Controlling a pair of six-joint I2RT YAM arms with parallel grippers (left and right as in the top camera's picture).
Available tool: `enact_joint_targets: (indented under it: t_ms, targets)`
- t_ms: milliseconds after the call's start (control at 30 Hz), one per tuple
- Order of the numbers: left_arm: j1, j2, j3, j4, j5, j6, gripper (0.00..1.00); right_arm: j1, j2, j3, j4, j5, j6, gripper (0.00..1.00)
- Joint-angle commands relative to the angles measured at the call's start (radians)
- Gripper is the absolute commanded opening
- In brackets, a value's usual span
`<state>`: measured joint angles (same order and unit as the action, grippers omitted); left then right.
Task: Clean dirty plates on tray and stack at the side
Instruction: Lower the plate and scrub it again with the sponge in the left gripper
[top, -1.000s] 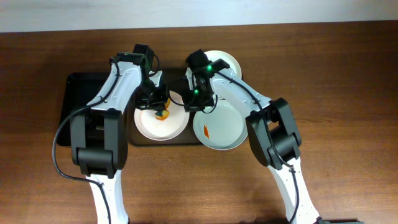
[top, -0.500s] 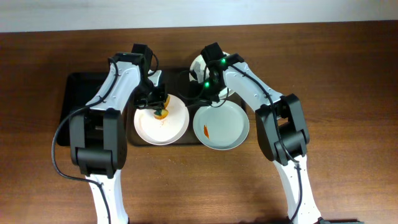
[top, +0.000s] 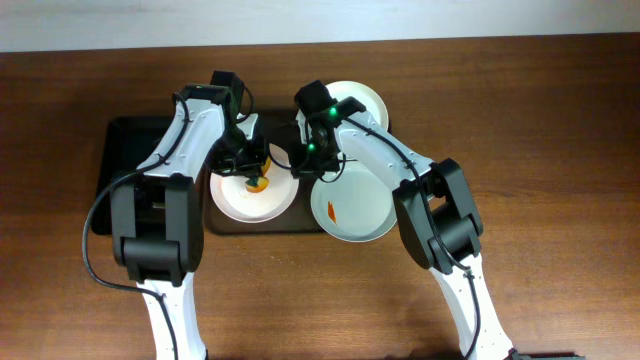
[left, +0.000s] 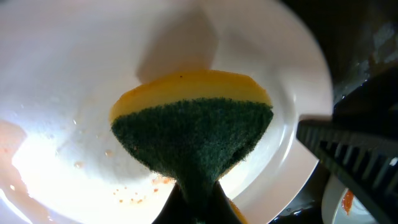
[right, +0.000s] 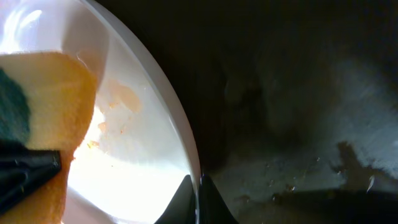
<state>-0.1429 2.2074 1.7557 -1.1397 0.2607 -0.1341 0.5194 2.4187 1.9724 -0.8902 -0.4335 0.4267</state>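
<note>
The left gripper (left: 196, 208) pinches a yellow-green sponge (left: 193, 124) down onto the left plate (top: 240, 205) on the tray (top: 300, 222) (orange specks dot it). The right gripper (right: 199, 199) clamps that plate's rim. A smeared plate (top: 352, 205) lies just beside.

Three white plates: left plate (top: 240, 205) sits smeared orange on the dark tray (top: 290, 227), front-right plate (top: 360, 205) has an orange streak, back plate (top: 365, 100) is partly hidden.
</note>
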Motion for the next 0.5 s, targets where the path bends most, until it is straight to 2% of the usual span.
enact_joint_targets:
  t_ms: [0, 167, 233, 300, 367, 467]
  targets:
    - [-0.008, -0.012, -0.064, 0.032, 0.006, 0.015, 0.01, -0.012, 0.008, 0.002, 0.013, 0.027, 0.028, 0.04]
    - [-0.044, -0.012, -0.21, 0.178, -0.022, 0.015, 0.01, -0.012, 0.008, 0.002, 0.015, 0.026, 0.027, 0.04]
    - [-0.042, -0.012, -0.215, 0.183, -0.201, 0.0, 0.01, -0.012, 0.008, 0.002, 0.015, 0.026, 0.027, 0.04]
    - [-0.042, -0.012, -0.215, 0.185, -0.419, -0.155, 0.01, -0.012, 0.008, 0.002, 0.013, 0.027, 0.027, 0.04]
    - [-0.042, -0.012, -0.215, 0.185, -0.603, -0.248, 0.01, -0.012, 0.008, 0.002, 0.011, 0.027, 0.027, 0.04]
    - [-0.043, -0.012, -0.215, 0.185, -0.791, -0.299, 0.01, -0.012, 0.008, 0.002, 0.009, 0.027, 0.027, 0.04]
